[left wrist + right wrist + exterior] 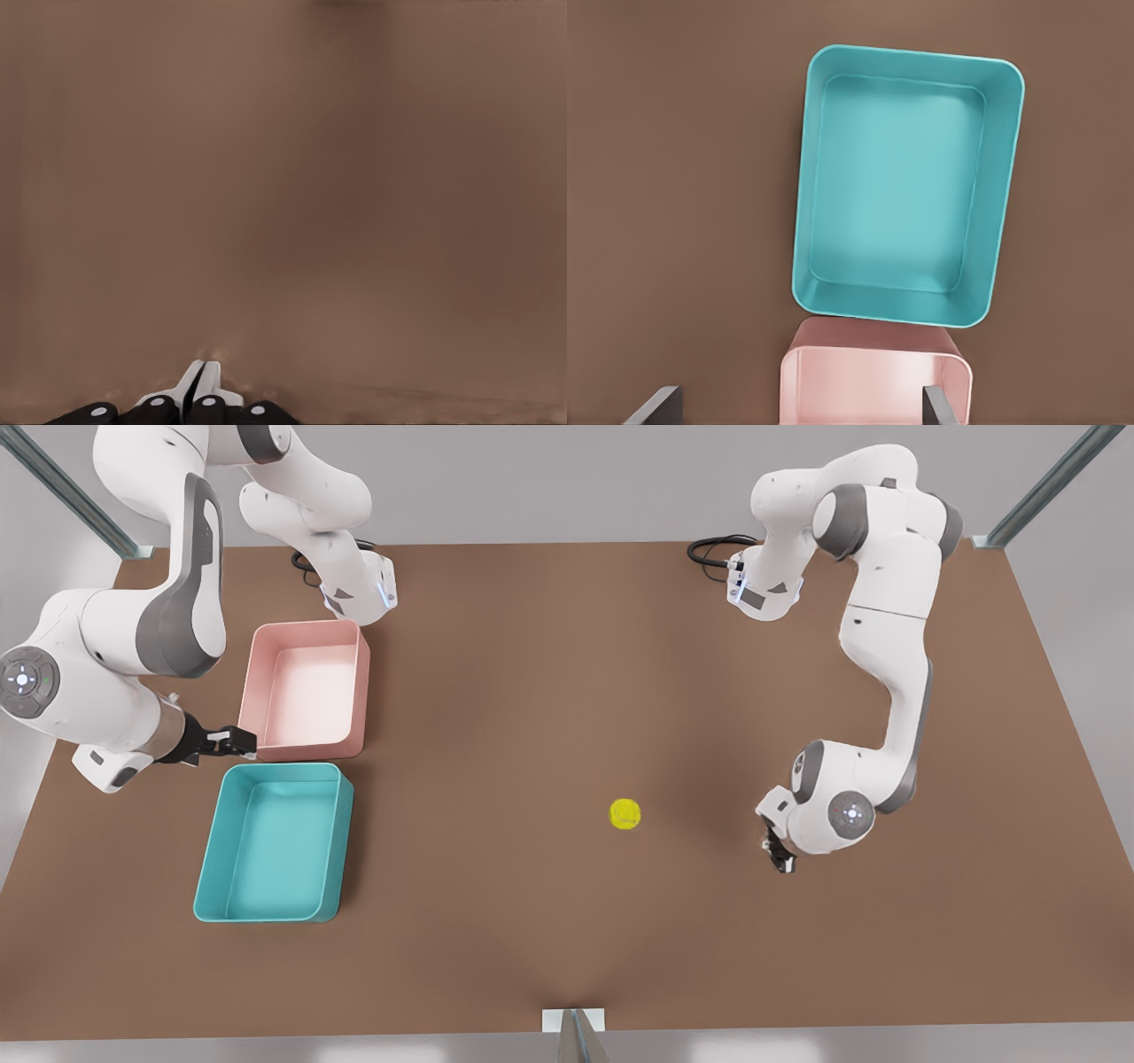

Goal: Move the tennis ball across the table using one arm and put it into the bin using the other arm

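The tennis ball (pixel 625 814) is seen resting on the tabletop (pixel 567 691) right of centre in the front view, toward the near edge, free of both grippers. The left gripper (pixel 780 857) is placed near the ball on the side toward the front view's right, apart from it, pointed down close to the surface under a folded arm; its fingers (pixel 197 382) are pressed together with nothing between them, bare brown surface ahead of them in the left wrist view. The right gripper (pixel 232 740) is held well apart from the ball, at the front view's left edge of the tabletop, reaching sideways above the gap between the pink bin (pixel 307 689) and the teal bin (pixel 275 843). Its fingers (pixel 937 403) are spread wide apart and nothing is held. The two bins are set just beside each other, almost touching, both with nothing inside in the right wrist view, teal (pixel 904 186) and pink (pixel 873 381).
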`<state>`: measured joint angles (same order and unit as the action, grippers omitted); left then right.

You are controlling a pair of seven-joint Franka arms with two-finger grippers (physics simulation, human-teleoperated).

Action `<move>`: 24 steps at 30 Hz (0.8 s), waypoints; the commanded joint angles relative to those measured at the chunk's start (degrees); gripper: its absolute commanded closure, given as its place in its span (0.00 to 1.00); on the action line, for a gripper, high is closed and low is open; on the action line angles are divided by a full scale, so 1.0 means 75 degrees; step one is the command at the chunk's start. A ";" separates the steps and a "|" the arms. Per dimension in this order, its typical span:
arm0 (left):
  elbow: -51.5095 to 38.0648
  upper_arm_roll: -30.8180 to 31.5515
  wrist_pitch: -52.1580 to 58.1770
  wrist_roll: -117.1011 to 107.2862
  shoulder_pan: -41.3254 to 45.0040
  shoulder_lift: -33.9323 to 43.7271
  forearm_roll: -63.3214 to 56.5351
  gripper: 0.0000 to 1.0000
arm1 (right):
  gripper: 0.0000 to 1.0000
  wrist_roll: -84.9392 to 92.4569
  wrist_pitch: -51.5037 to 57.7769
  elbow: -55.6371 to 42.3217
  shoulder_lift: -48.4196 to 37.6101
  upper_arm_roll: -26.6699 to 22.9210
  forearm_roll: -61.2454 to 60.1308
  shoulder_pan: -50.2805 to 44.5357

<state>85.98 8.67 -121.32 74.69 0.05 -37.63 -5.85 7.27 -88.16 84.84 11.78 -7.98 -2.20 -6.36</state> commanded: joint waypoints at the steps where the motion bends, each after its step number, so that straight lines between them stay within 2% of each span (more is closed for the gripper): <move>1: -0.0940 -0.0626 0.3845 -0.8270 0.0016 0.0819 0.0042 0.47 | 0.00 0.0050 -0.0034 -0.0004 0.0000 0.0009 -0.0024 -0.0031; 2: -0.0577 -0.1387 0.4866 -0.8657 0.0180 0.1898 -0.0017 0.00 | 0.00 0.0015 -0.0046 -0.0004 0.0000 0.0009 -0.0024 -0.0055; 4: -0.1127 -0.1367 0.5767 -1.3584 0.0509 0.2674 0.1085 0.00 | 0.00 -0.0184 -0.0326 -0.0027 0.0199 0.0056 -0.0071 -0.0206; 5: -0.1982 -0.1320 0.6683 -1.2011 0.0462 0.2651 0.1073 0.00 | 0.00 -0.0687 -0.0795 -0.0027 0.0433 0.0056 -0.0059 -0.0593; 10: -0.1902 -0.1156 0.6965 -1.1764 0.0450 0.3389 0.1050 0.00 | 0.00 -0.1274 -0.1803 0.0031 0.1324 0.0068 -0.0164 -0.1438; 11: -0.1295 -0.1144 0.6546 -1.1764 0.0450 0.3738 0.1038 0.00 | 0.00 -0.1286 -0.2177 0.0323 0.1312 0.0068 -0.0164 -0.1554; 12: 0.0465 -0.1121 0.5395 -1.1261 0.0438 0.4795 0.0874 0.00 | 0.00 -0.1438 -0.2763 0.0781 0.1301 0.0068 -0.0164 -0.1567; 16: 0.0384 -0.1109 0.5454 -1.1155 0.0333 0.4702 0.0863 0.00 | 0.00 -0.1673 -0.3608 0.1098 0.1758 0.0068 -0.0446 -0.1625; 21: 0.0349 -0.1121 0.5442 -1.1166 0.0333 0.4643 0.0851 0.00 | 0.00 -0.1649 -0.3983 0.1989 0.1558 0.0068 -0.0434 -0.1778; 22: 0.0349 -0.1121 0.5430 -1.1166 0.0333 0.4643 0.0851 0.00 | 0.00 -0.1392 -0.3855 0.2106 0.1547 0.0079 -0.0422 -0.1789; 24: 0.0337 -0.1121 0.5430 -1.1166 0.0321 0.4643 0.0839 0.00 | 0.00 0.0645 -0.3562 0.2410 0.1570 0.0290 -0.0422 -0.1941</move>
<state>88.55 0.25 -80.49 12.56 2.13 -2.90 0.57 1.61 -113.91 102.35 23.70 -6.20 -5.26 -20.84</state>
